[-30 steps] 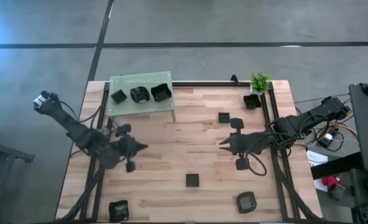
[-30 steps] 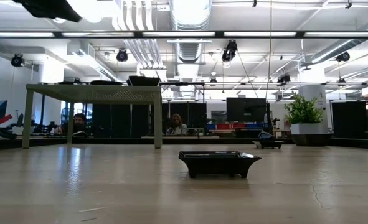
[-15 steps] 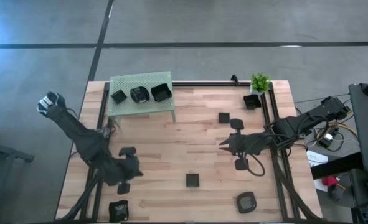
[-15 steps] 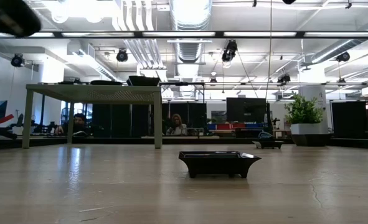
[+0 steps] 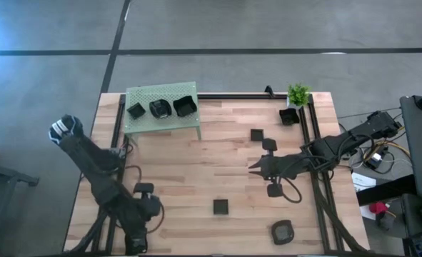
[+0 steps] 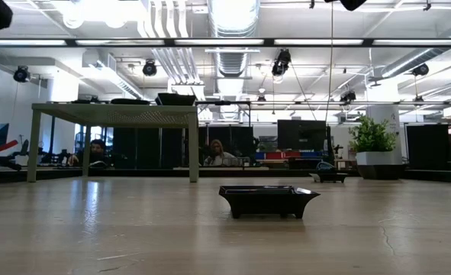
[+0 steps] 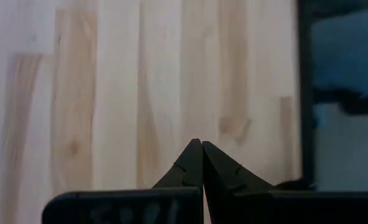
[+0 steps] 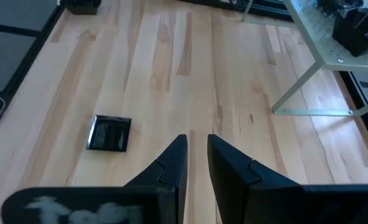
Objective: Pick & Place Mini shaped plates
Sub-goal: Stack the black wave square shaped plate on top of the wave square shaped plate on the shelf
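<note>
Three mini shaped plates [image 5: 159, 108] sit on the green perforated platform [image 5: 145, 123] at the far left. Others lie on the wood: one toward the far right, one by the plant pot [image 5: 290, 116], a square one [image 5: 220, 207] near the middle, one [image 5: 283, 231] at the near right. My left gripper [image 5: 139, 230] is shut and tipped down over the near left corner, partly hiding a plate [image 5: 133, 247] there. My right gripper [image 5: 253, 168] hovers right of centre, narrowly open, with nothing between its fingers [image 8: 171, 162].
A small potted plant [image 5: 298, 93] stands at the far right corner. Black rails [image 5: 312, 143] run along the table's left and right sides. The square plate [image 8: 109, 132] lies ahead of my right gripper, toward the near side. Bare wood lies between the platform and this plate.
My left gripper has swung from the table's left middle toward the near edge, sinking and tipping steeply downward, and now hangs over the plate at the near left corner. It has stayed shut. No plate has moved.
</note>
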Action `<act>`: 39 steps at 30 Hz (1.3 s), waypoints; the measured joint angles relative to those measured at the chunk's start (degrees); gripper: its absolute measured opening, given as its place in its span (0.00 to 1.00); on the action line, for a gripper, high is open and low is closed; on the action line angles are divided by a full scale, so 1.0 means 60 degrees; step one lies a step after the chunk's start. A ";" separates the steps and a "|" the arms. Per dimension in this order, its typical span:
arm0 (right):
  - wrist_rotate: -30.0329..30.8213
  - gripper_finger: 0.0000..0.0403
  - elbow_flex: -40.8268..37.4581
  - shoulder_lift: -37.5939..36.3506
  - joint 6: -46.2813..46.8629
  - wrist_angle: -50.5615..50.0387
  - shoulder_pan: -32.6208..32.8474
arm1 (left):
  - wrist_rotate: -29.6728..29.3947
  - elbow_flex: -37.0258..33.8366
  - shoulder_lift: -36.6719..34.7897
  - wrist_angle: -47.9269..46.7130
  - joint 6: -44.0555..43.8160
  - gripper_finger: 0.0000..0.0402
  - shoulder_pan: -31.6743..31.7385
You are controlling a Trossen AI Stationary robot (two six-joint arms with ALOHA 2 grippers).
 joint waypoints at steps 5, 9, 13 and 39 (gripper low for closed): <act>-0.0047 0.15 0.0000 0.0000 0.0035 -0.0002 0.0004 | 0.1067 0.0774 0.0907 -0.0669 0.0010 0.00 -0.0112; -0.0051 0.15 0.0000 0.0000 0.0042 0.0048 0.0004 | 0.2272 0.1326 0.1567 -0.0664 0.0014 0.00 -0.0223; -0.0060 0.15 0.0000 0.0000 0.0002 0.0348 0.0004 | 0.2742 0.1634 0.2054 -0.0829 0.0082 0.00 -0.0309; -0.0033 0.15 0.0011 0.0000 -0.0063 0.0477 0.0004 | 0.3078 0.1585 0.2341 -0.2035 -0.0446 0.07 -0.0229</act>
